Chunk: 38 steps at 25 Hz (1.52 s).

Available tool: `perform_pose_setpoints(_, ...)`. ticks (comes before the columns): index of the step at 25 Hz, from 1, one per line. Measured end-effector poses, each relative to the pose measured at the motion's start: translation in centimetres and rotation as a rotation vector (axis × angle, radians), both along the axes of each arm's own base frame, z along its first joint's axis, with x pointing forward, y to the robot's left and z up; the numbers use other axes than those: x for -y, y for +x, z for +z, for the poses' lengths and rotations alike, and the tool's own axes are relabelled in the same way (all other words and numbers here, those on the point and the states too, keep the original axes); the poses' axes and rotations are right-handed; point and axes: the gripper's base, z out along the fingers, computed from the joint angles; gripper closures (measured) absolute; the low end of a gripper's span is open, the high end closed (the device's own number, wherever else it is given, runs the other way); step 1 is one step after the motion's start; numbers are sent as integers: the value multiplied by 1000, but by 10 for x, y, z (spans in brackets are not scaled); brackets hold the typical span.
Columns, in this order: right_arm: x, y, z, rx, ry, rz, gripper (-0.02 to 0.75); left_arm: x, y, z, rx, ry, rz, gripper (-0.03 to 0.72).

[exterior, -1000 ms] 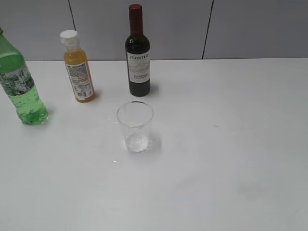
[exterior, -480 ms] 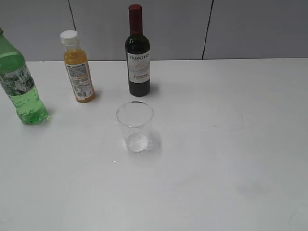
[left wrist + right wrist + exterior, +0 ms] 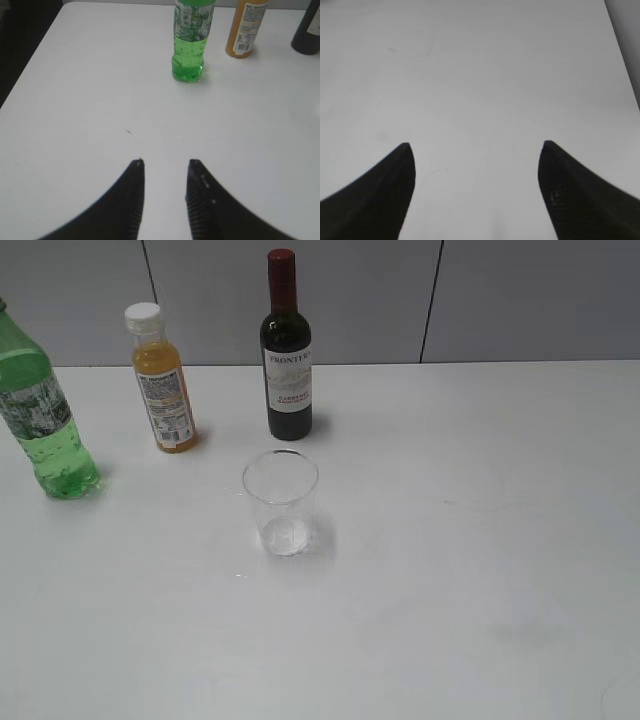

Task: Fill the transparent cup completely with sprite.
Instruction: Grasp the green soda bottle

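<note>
Right, my left hand (image 3: 164, 172) sits part-open, right hand (image 3: 476, 150) wide, both empty, transparent cup (image 3: 281, 502) mid-frame.

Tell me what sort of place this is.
Probably a lab or test bench rather than a kitchen: a bare white table against plain grey wall panels, with only a transparent cup, a green sprite bottle, an orange-juice bottle and a wine bottle set out.

Bright even light, soft short shadows.
</note>
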Motion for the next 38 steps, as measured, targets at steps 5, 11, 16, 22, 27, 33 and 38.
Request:
perform_pose_setpoints(5,1,-19,-10,-1,-1,3,157,0,0,0,0,0,0,453)
perform_pose_setpoints(11,2,-42,-9,145,9,7,156,0,0,0,0,0,0,453)
perform_pose_setpoints(16,3,-46,-10,159,10,7,156,0,0,0,0,0,0,447)
perform_pose_setpoints(22,3,-46,-10,159,10,8,157,0,0,0,0,-1,0,167)
perform_pose_setpoints(27,3,-46,-10,158,10,8,157,0,0,0,0,-1,0,43)
perform_pose_setpoints(33,2,-46,-10,158,10,8,157,0,0,6,50,-2,1,39)
perform_pose_setpoints(38,2,-46,-10,158,10,8,157,-1,4,20,189,1,13,41)
